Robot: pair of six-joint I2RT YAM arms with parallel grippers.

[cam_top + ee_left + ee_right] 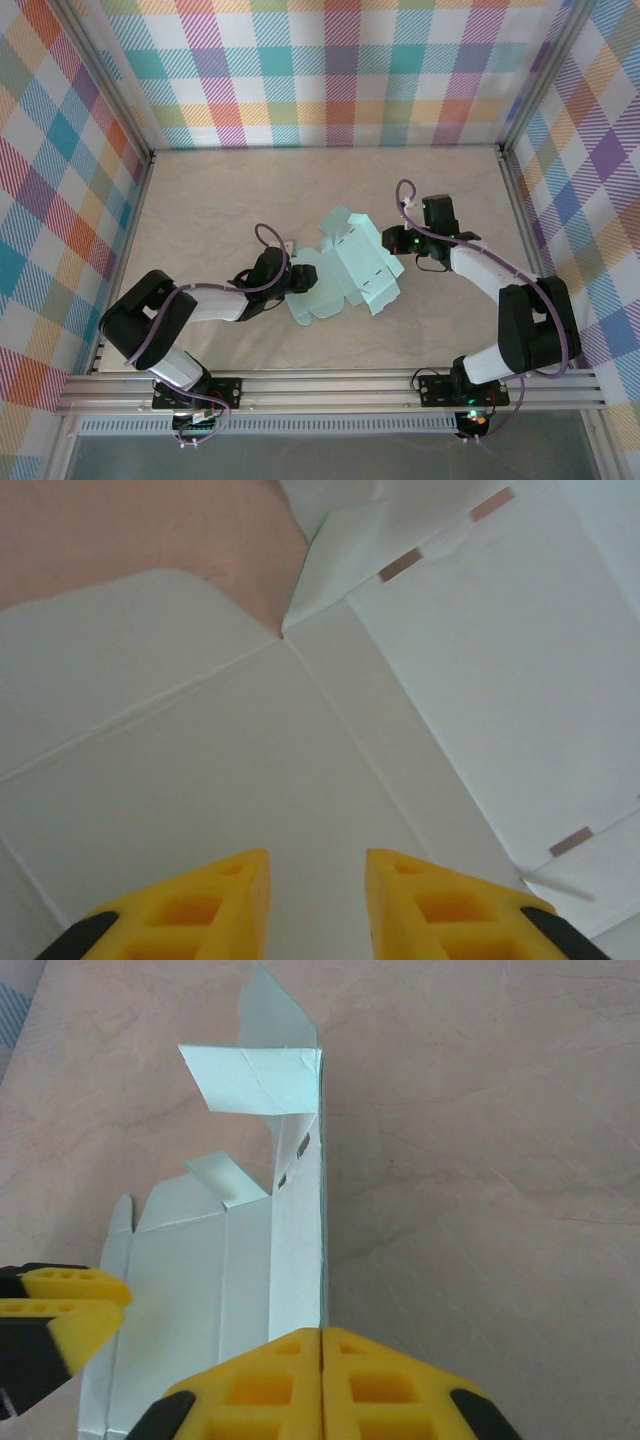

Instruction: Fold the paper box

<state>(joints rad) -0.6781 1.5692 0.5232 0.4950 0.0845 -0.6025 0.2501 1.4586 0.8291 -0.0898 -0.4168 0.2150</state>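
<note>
find paper box (360, 275) centre of top view, long axis lower left to upper right; note right gripper (322, 1338) clamped on its raised wall, left gripper (317, 862) narrowly parted over flat left panel.

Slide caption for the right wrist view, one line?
Right gripper pinches an upright panel of the pale mint-teal paper box, flaps raised, on the light wooden table.

A pale wood-grain table (200, 190) is closed in along its far, left and right edges by walls (330, 70) of pastel plaid. Slanting metal posts (114, 85) meet its far corners. Aluminium rails (330, 385) run along its near edge.
</note>
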